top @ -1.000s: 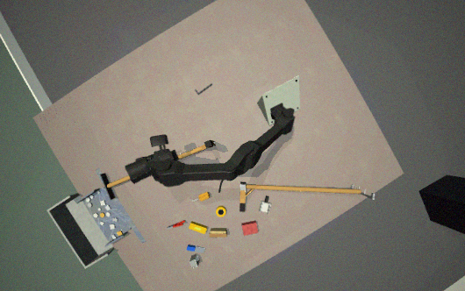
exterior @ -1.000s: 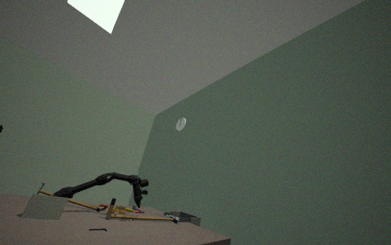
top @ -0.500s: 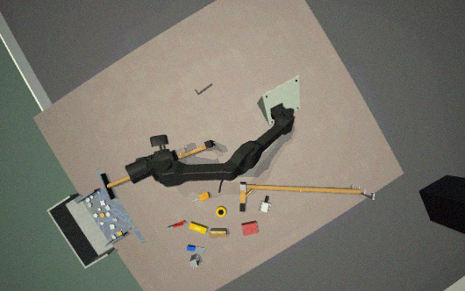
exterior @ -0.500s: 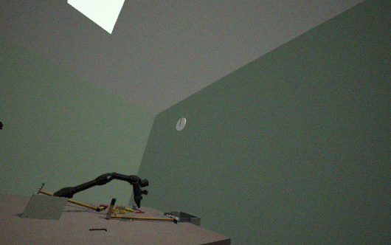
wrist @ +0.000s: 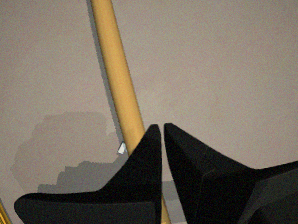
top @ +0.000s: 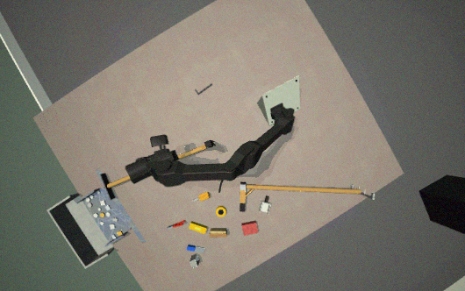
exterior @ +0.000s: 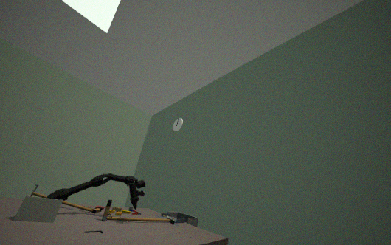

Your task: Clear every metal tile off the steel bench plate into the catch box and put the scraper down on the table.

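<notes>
A long wooden-handled tool (top: 118, 181) (exterior: 140, 219) (wrist: 117, 65), apparently the scraper, lies on the table. Its dark crossbar (top: 107, 186) (exterior: 171, 221) is beside the steel plate (top: 124, 216). Several small pale and orange tiles (top: 102, 215) are on the plate. The catch box (top: 72, 232) (exterior: 192, 221) stands beyond the plate at the table's edge; its inside is mostly dark. My gripper (wrist: 160, 131) (exterior: 135, 208) points down over the scraper's handle, nearly closed, with a thin gap and nothing between the fingertips. In the top view the arm hides the fingers.
A second long-handled tool (top: 303, 188) lies right of the arm, beside a hammer-like head (top: 243, 197). A screwdriver (top: 203, 196), a tape ring (top: 220, 211), yellow block (top: 198, 227), red block (top: 250, 228) and other small items lie nearby. A hex key (top: 203, 88) (exterior: 93, 232) lies opposite.
</notes>
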Available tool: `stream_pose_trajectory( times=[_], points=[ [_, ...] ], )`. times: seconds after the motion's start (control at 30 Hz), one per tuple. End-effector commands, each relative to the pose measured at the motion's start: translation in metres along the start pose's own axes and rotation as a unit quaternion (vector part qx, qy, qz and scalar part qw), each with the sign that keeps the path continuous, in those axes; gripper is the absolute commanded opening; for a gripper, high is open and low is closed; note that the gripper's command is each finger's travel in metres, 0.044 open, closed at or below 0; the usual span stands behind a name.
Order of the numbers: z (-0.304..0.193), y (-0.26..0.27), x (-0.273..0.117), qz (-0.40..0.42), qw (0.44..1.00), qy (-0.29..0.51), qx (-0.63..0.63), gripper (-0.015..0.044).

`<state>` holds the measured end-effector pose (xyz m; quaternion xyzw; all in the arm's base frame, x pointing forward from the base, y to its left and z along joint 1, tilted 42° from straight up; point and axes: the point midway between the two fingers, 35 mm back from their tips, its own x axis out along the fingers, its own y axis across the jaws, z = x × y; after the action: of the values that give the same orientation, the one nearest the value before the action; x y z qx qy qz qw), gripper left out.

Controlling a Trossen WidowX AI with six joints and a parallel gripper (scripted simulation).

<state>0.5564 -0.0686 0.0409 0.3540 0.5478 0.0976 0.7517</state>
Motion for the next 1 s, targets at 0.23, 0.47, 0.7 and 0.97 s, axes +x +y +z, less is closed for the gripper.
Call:
stream_pose_trajectory(
  times=[0.23, 0.47, 0.7, 0.97],
  points=[
    [0.012, -0.008, -0.042, 0.027, 0.999, -0.044, 0.007, 0.0263],
    [0.018, -0.015, -0.076, 0.048, 0.996, -0.081, 0.01, 0.044],
    [0.021, -0.022, -0.111, 0.067, 0.991, -0.117, 0.011, 0.044],
    [0.019, -0.03, -0.15, 0.087, 0.984, -0.157, 0.01, 0.044]
  ],
)
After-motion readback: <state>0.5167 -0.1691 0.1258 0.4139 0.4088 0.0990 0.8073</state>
